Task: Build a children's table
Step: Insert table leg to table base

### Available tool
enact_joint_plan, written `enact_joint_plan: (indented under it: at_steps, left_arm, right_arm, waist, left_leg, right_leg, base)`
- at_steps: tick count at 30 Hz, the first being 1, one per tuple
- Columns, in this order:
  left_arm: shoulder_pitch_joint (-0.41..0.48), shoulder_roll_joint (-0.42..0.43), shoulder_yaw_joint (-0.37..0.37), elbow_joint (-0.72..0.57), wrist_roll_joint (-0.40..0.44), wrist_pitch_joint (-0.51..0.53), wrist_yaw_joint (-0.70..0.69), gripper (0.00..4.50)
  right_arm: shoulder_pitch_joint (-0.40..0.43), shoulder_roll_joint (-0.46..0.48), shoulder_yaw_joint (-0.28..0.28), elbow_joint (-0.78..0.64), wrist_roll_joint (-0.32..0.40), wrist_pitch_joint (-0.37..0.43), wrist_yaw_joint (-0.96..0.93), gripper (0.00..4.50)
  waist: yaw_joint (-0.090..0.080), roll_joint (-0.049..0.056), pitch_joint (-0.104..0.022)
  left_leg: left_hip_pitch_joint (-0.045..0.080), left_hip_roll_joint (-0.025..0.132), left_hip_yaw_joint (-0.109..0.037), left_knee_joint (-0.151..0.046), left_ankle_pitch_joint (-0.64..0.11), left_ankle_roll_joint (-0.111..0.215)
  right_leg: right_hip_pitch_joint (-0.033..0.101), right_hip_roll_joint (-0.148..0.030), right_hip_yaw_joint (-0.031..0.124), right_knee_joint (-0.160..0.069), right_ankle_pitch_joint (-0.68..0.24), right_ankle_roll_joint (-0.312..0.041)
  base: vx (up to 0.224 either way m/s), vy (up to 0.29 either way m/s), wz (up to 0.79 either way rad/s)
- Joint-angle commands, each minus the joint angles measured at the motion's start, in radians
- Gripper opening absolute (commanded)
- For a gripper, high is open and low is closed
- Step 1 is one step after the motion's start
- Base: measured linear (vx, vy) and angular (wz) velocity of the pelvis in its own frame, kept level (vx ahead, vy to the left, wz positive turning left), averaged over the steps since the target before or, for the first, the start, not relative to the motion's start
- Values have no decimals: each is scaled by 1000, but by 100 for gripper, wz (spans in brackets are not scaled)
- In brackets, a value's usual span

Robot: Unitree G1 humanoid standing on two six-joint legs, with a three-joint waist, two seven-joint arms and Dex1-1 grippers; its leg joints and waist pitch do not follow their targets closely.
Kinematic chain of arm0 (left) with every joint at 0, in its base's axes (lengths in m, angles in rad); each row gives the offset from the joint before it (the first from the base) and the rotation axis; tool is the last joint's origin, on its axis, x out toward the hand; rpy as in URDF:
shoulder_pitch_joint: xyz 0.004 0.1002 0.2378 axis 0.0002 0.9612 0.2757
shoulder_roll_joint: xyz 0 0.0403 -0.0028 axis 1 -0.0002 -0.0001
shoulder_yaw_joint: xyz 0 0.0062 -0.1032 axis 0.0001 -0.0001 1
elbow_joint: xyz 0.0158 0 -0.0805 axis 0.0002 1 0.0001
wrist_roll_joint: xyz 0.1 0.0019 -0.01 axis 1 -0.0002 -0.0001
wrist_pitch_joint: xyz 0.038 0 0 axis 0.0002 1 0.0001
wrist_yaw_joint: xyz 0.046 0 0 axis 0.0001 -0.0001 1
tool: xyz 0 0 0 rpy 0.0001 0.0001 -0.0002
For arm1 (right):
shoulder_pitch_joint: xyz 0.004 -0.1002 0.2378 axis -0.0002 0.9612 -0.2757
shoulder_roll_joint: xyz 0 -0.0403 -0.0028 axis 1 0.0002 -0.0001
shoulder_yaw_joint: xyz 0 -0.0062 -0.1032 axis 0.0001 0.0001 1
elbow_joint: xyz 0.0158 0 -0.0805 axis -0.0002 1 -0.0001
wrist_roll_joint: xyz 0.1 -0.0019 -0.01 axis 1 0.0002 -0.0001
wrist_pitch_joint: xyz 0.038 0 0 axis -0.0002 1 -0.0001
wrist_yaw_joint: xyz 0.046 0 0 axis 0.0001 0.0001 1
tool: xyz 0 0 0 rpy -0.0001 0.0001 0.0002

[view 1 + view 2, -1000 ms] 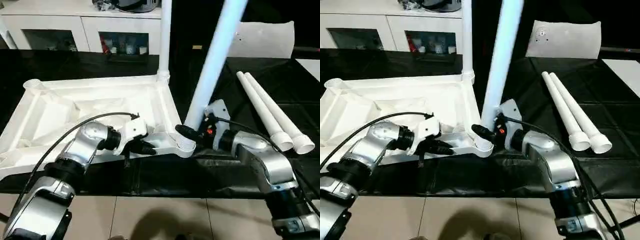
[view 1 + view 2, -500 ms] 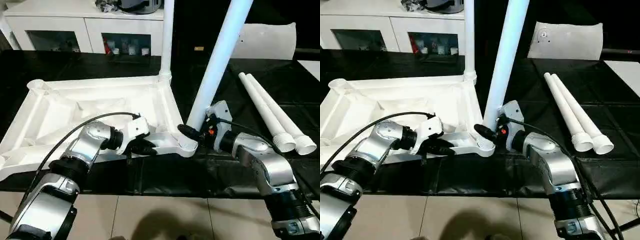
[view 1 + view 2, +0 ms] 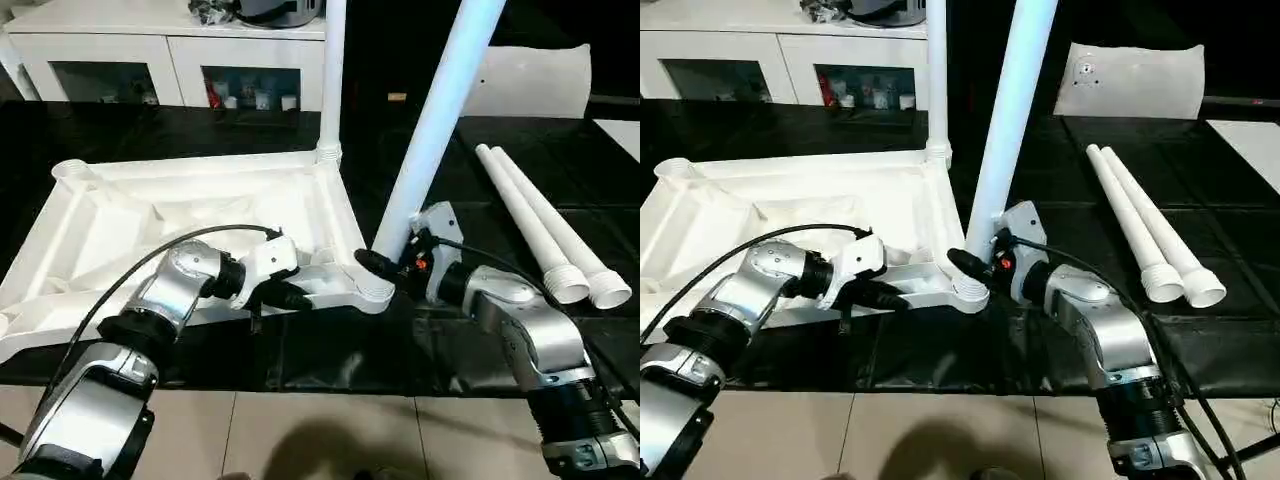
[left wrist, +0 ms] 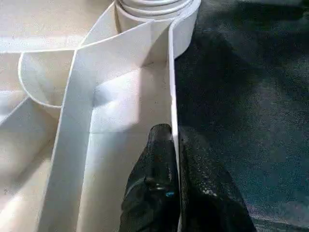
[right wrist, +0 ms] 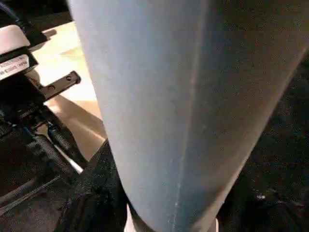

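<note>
Black worktop (image 3: 300,350) at frame centre carries the upturned tabletop (image 3: 150,215), left gripper (image 4: 175,145) fingers pinched shut on its near rim wall, right gripper (image 3: 975,262) fingers half-spread, clasping the tilted leg (image 3: 425,130) at the corner socket (image 3: 372,291).

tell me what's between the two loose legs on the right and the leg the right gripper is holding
Only bare black table cover lies between the two loose legs and the leaning leg gripped by the right gripper, as the left eye view shows.
</note>
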Motion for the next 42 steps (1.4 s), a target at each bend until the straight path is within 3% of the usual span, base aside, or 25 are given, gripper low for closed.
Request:
enact_joint_plan:
  at_steps: [1, 4, 6, 10, 16, 19, 22, 25, 28, 29, 30, 37, 42]
  left_arm:
    - [3, 15, 8, -5, -11, -15, -25, 0]
    - [8, 20, 7, -12, -5, -29, -22, 0]
    - [15, 22, 6, -20, -2, -34, -13, 0]
    - [26, 13, 21, -23, -22, -36, -17, 0]
    - [26, 1, 49, -12, -51, -31, -10, 0]
    - [29, 8, 45, -18, -40, -27, 2, 0]
    - [30, 14, 44, -10, -23, -41, 23, 0]
    - [31, 18, 41, -16, -20, -46, 6, 0]
    - [31, 24, 32, -18, -14, -55, -12, 0]
    - [31, 24, 31, -18, -14, -56, -13, 0]
    - [31, 26, 28, -19, -11, -59, -18, 0]
    - [26, 35, 1, -37, -7, -78, -89, 0]
    - [14, 45, -17, -55, -33, -90, -206, 0]
  right_arm:
    - [6, 4, 23, 18, 14, 10, 32, 191]
    - [1, 7, 19, 31, 18, 9, 39, 191]
    - [-2, 9, 15, 42, 20, 6, 42, 191]
    - [-2, 13, 7, 62, 24, 1, 50, 191]
    - [9, 45, -40, 93, 56, -6, 35, 191]
    - [29, 43, -36, 100, 45, -32, 40, 191]
    - [86, 40, -7, 81, 19, -73, 49, 190]
    - [136, 5, 64, 70, -43, -113, 85, 190]
    - [139, -12, 99, 81, -74, -134, 103, 190]
    - [138, -13, 101, 82, -75, -135, 104, 190]
    - [135, -16, 106, 86, -79, -137, 107, 190]
    - [75, -46, 150, 123, -79, -137, 207, 190]
    - [73, -54, 175, 129, -22, -102, 333, 190]
  waist:
    - [5, -1, -64]
    - [5, -5, -65]
    - [6, 0, -64]
    - [4, 0, -61]
    - [3, 7, -61]
    - [4, 4, -63]
    - [5, 6, -62]
    - [7, 5, -62]
    - [6, 8, -60]
    - [7, 14, -59]
    - [5, 9, -60]
    - [4, 7, -64]
    - [9, 3, -67]
  left_leg:
    - [0, 28, -12, -75, -232, 31]
    - [-2, 30, -10, -76, -218, 32]
    - [-1, 31, -10, -76, -216, 31]
    - [2, 28, -10, -76, -248, 24]
    - [2, 29, -12, -78, -257, 21]
    - [0, 29, -11, -78, -247, 24]
    - [1, 29, -10, -78, -249, 26]
    - [1, 29, -11, -80, -252, 29]
    - [2, 27, -10, -78, -264, 35]
    - [3, 27, -12, -78, -272, 33]
    - [2, 26, -12, -79, -275, 33]
    - [2, 32, -13, -81, -269, 38]
    - [1, 36, -11, -83, -247, 47]
  right_leg:
    - [45, -80, 44, -97, -501, -101]
    - [48, -78, 46, -89, -436, -127]
    - [49, -80, 46, -87, -419, -140]
    - [47, -80, 44, -97, -499, -119]
    - [46, -80, 44, -98, -485, -125]
    - [49, -80, 45, -95, -465, -134]
    - [47, -81, 45, -96, -468, -132]
    - [47, -81, 44, -98, -489, -116]
    - [44, -80, 44, -104, -532, -104]
    - [43, -80, 43, -104, -542, -102]
    - [44, -79, 42, -106, -547, -97]
    - [47, -79, 43, -97, -483, -126]
    - [52, -81, 46, -91, -412, -154]
  base:
    - [0, 0, 0]
    - [0, 0, 0]
    - [0, 0, 0]
    - [0, 0, 0]
    - [0, 0, 0]
    - [0, 0, 0]
    - [0, 0, 0]
    - [0, 0, 0]
    - [0, 0, 0]
    - [0, 0, 0]
    - [0, 0, 0]
    - [0, 0, 0]
    - [0, 0, 0]
